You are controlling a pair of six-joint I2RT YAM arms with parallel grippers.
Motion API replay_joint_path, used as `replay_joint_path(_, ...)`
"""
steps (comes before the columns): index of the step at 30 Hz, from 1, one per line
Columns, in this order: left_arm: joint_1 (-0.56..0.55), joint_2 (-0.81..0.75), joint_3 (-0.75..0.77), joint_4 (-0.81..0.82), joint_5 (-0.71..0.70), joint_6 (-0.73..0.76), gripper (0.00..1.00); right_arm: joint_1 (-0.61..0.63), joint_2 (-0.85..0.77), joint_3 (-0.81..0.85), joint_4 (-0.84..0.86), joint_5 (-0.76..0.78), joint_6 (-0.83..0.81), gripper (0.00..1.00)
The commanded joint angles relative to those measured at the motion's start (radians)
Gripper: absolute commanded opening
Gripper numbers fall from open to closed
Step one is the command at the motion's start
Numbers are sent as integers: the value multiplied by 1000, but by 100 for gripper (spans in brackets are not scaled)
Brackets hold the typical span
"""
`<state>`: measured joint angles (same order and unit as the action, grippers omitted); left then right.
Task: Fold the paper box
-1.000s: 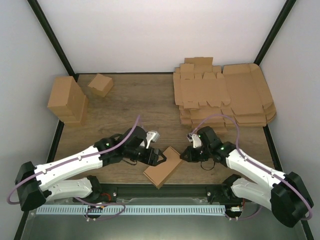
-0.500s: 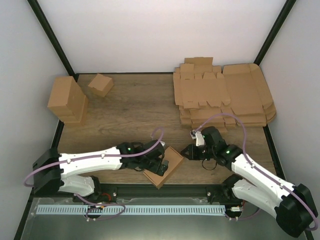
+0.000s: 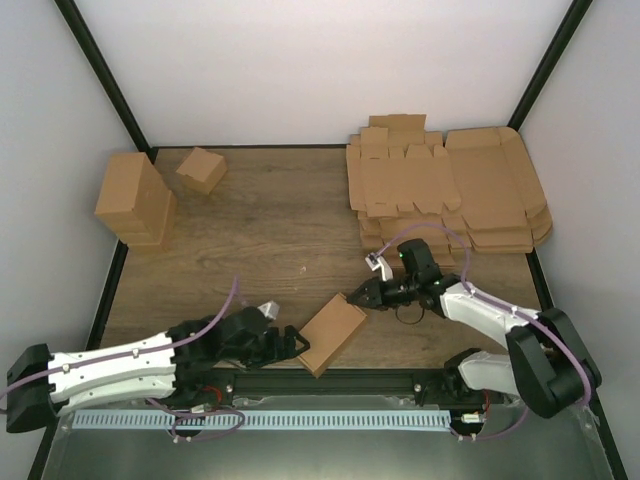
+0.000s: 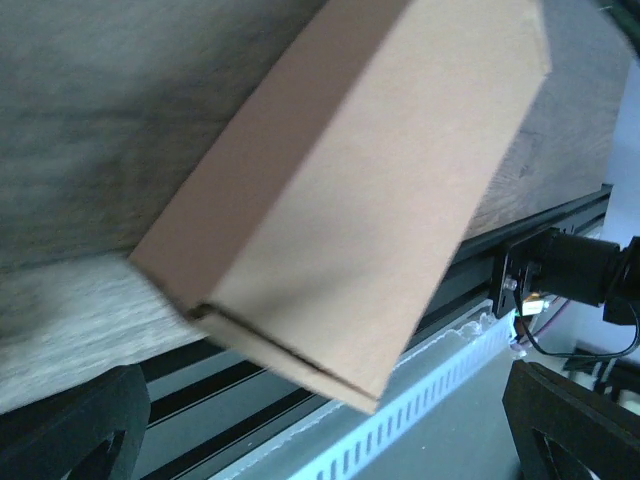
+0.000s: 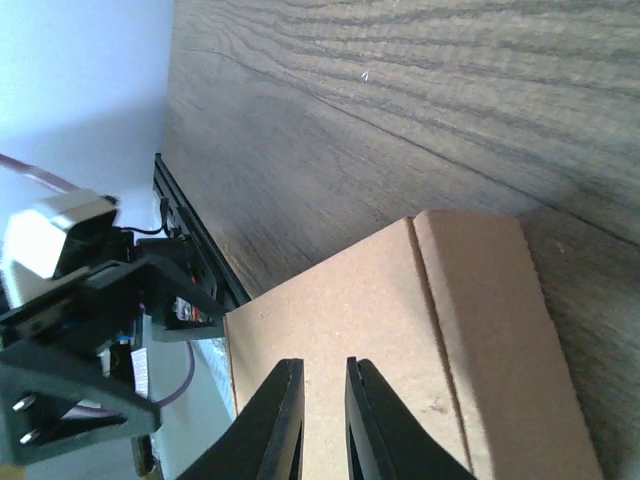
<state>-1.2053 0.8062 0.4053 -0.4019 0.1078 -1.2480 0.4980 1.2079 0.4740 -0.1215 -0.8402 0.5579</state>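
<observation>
The paper box (image 3: 330, 335) is a plain brown carton, folded into a flat rectangular shape. It lies slanted at the table's near edge, and its near corner hangs over the rail. It fills the left wrist view (image 4: 360, 200) and shows in the right wrist view (image 5: 400, 340). My left gripper (image 3: 296, 343) sits just left of the box, open wide and empty, with its fingers (image 4: 75, 430) far apart. My right gripper (image 3: 360, 296) hovers at the box's far right corner. Its fingers (image 5: 285, 400) are almost together, with only a narrow gap and nothing in it.
A stack of large flat cardboard sheets (image 3: 450, 195) lies at the back right. A tall cardboard block (image 3: 135, 200) and a small folded carton (image 3: 201, 169) stand at the back left. A black rail and white slotted strip (image 3: 330, 418) run along the near edge.
My left arm has drawn back left and toward the near edge, off the box. My right gripper has shifted up and left to the box's far corner. The box has barely moved.
</observation>
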Motion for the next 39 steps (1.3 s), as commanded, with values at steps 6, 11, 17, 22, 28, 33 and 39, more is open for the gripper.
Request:
replay_joint_path(6,-3,-90,-114,175,63,-231,100,-88,106,-1,85,-202,-93,4)
replay_joint_path(11,-4,-38,-145,266,103,-249,100,-99,157,-3,95,-243,-113,1)
replay_joint_path(17,-3,0,-148,253,94,-254,100,-112,219,-6,109,-257,-129,1)
replay_joint_path(22,-4,4,-175,296,101,-275,100,-157,268,-9,115,-229,-134,1)
replay_joint_path(28,-4,4,-213,366,106,-318,100,-194,334,-20,159,-228,-136,1)
replay_joint_path(33,-4,0,-221,387,82,-341,100,-204,338,-19,166,-225,-138,1)
replay_joint_path(39,-4,0,-291,557,1,-415,100,-204,340,-19,167,-232,-139,1)
